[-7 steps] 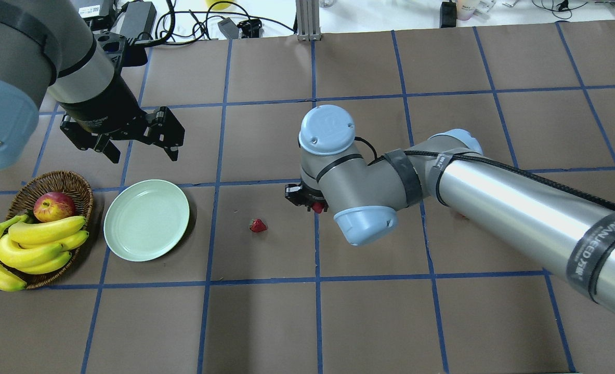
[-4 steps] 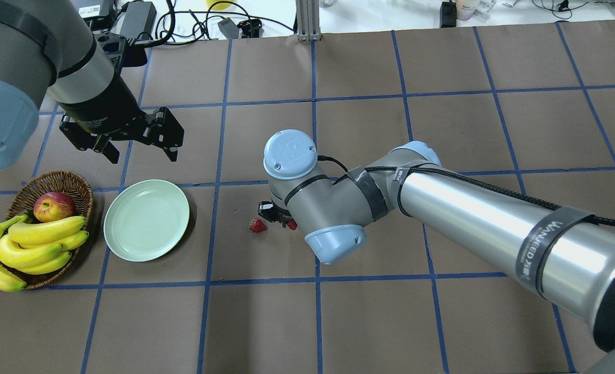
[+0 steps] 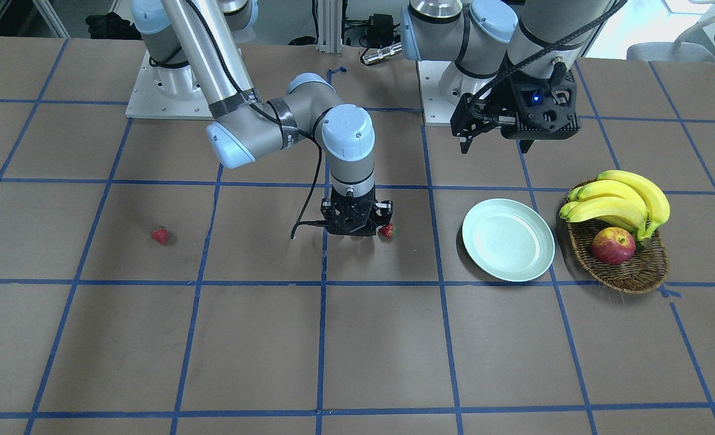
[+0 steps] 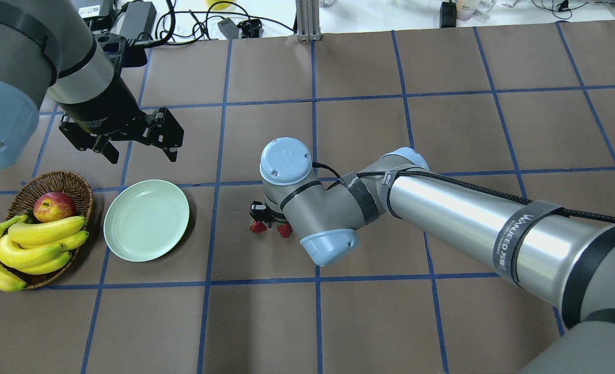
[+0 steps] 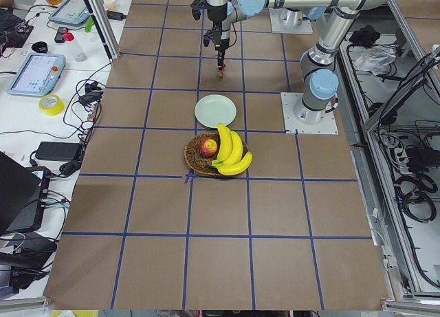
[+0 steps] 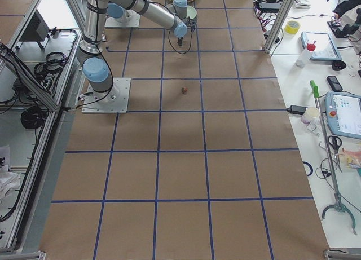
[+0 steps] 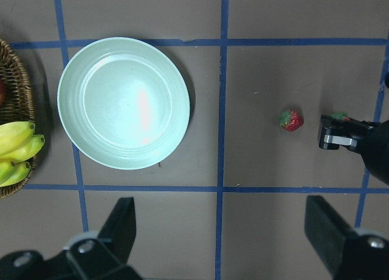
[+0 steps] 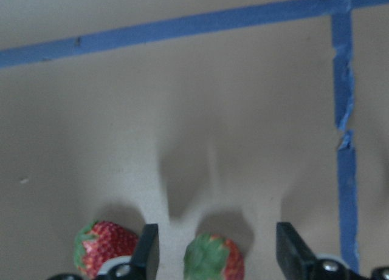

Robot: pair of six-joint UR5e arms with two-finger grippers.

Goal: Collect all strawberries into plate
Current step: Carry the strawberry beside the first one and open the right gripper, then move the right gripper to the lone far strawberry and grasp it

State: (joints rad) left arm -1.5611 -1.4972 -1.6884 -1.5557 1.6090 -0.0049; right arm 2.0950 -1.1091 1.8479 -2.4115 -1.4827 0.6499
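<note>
The right gripper (image 8: 216, 228) stood low over the middle of the surface (image 4: 369, 322), well away from every edge, pointing straight down with its fingers (image 8: 148, 246) parted. The first strawberry (image 8: 214, 259) lay on the surface in the gap between them, with a little space on either side, so nothing was gripped. Its green cap was turned up toward the wrist camera; its tip ran out of that view, so I cannot tell how its long axis lay.

The second strawberry (image 7: 291, 119) lay just outside the gripper, beside the finger on the side toward the surface's left edge, and apart from the first. Its long axis ran left to right along the surface, cap toward the left edge and the plate (image 4: 146, 219), red tip toward the gripper.

The plate sat further toward the left edge, with a basket (image 4: 76, 183) of bananas (image 4: 37, 241) and an apple (image 4: 54, 205) just beyond it.

The third strawberry (image 3: 160, 235) lay alone, well apart, toward the right edge.

The left gripper (image 7: 220, 204) hung above the surface near the plate, fingers spread wide.
</note>
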